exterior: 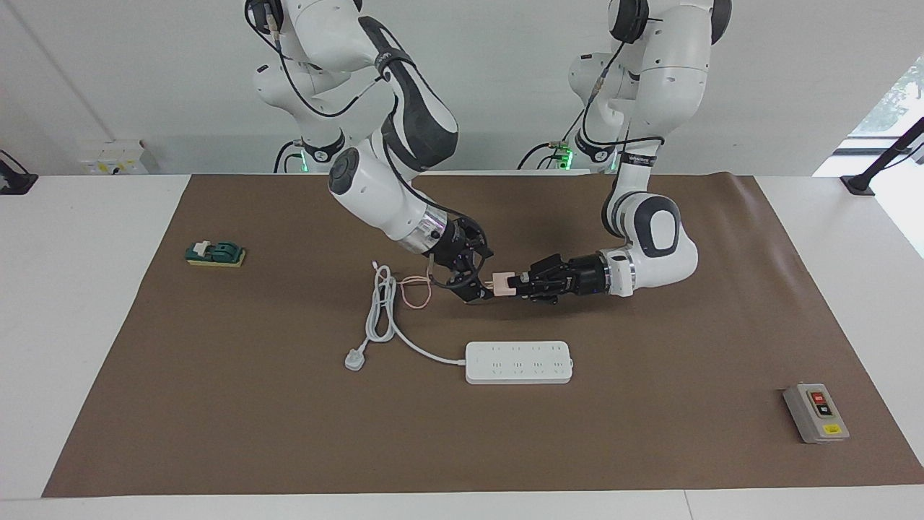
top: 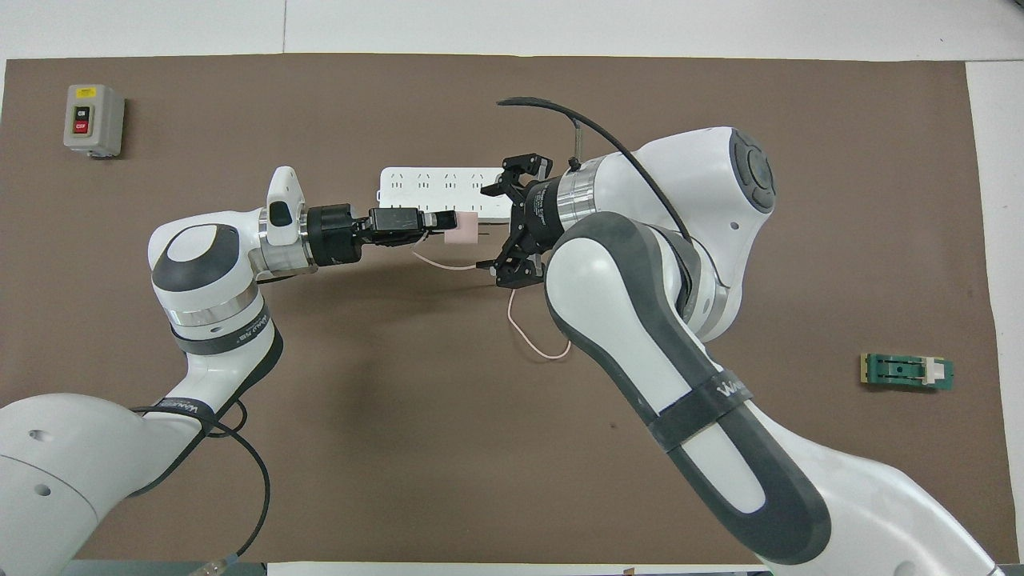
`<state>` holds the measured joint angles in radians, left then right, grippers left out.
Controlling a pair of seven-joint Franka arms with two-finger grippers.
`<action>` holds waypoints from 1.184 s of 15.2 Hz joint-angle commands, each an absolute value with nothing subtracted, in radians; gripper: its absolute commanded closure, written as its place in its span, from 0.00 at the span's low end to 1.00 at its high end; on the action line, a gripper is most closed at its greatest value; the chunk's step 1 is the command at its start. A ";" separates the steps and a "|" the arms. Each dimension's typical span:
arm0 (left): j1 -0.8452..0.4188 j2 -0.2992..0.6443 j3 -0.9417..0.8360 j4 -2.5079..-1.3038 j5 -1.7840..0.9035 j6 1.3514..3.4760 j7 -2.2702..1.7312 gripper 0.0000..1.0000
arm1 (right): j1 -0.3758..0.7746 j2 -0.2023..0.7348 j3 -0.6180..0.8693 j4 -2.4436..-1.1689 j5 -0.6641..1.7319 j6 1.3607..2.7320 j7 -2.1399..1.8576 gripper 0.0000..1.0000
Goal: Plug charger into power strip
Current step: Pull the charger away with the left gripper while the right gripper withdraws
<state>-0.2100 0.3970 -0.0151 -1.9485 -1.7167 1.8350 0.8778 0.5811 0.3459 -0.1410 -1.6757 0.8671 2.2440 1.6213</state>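
Both arms meet in the air over the brown mat (exterior: pixel 650 448), on the robots' side of the power strip. The left gripper (exterior: pixel 514 284), extended level, pinches one end of the charger (exterior: pixel 501 284), a small pale-pink cube that hangs clear of the mat. The right gripper (exterior: pixel 473 283) sits just beside the cube's other end with its fingers spread wide, gripping nothing; whether a fingertip grazes the cube cannot be made out. From the cube a thin pink cable (exterior: pixel 415 291) droops to the mat and lies in a loose loop, next to the strip's bunched thick white cord (exterior: pixel 380 310) and three-pin plug (exterior: pixel 354 359). Farther out lies the power strip (exterior: pixel 519 362), a long flat white bar with rounded corners, its rows of sockets facing up.
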 commanded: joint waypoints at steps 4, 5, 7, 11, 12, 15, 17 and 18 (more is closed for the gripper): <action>-0.186 0.396 -0.009 -1.847 -1.643 1.960 0.867 1.00 | 0.528 0.267 -0.159 -1.724 0.795 2.243 1.612 0.00; -0.177 0.396 -0.009 -1.832 -1.611 1.983 0.867 1.00 | 0.509 0.255 -0.160 -1.724 0.755 2.223 1.594 0.00; -0.175 0.391 0.006 -1.809 -1.562 2.020 0.856 1.00 | 0.494 0.232 -0.160 -1.721 0.654 2.156 1.472 0.00; -0.157 0.376 0.041 -1.764 -1.355 2.100 0.841 1.00 | 0.398 0.177 -0.158 -1.721 0.551 2.007 1.208 0.00; -0.153 0.370 0.049 -1.763 -1.330 2.098 0.841 1.00 | 0.368 0.164 -0.156 -1.721 0.536 1.970 1.156 0.00; -0.153 0.351 0.093 -1.743 -1.232 2.088 0.810 1.00 | 0.273 0.115 -0.153 -1.721 0.479 1.859 0.930 0.00; -0.152 0.319 0.097 -1.741 -1.137 2.088 0.757 1.00 | 0.250 0.092 -0.155 -1.718 0.408 1.818 0.775 0.00; -0.153 0.302 0.115 -1.738 -1.085 2.083 0.726 1.00 | 0.244 0.074 -0.153 -1.718 0.352 1.803 0.697 0.00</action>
